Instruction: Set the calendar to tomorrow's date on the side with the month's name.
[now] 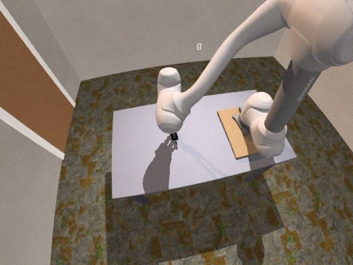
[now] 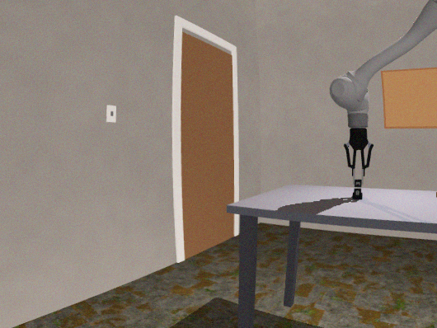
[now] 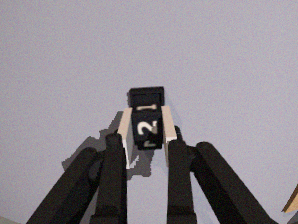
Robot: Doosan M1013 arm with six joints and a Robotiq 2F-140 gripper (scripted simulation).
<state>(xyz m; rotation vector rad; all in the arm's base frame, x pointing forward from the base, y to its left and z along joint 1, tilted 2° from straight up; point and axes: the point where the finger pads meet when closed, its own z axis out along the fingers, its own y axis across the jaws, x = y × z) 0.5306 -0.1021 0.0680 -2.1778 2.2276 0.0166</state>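
My gripper [image 3: 147, 119] points straight down over the middle of the grey table [image 1: 186, 146] and is shut on a small black calendar cube [image 3: 147, 119]. The cube's face towards the wrist camera shows a white 2, and another white mark shows on the face above it. In the side view the cube [image 2: 357, 194] sits at the fingertips, at or just above the table top, where its shadow meets it. In the overhead view it is a small dark block [image 1: 174, 136] under the wrist. The tray is visible under and just beyond the cube; the second cube is not visible in any view.
A tan board [image 1: 238, 133] lies under the robot's base at the table's right end. A tan edge [image 3: 292, 199] shows at the right border of the wrist view; I cannot tell what it is. The table's left edge [image 2: 247, 208] is well left of the gripper.
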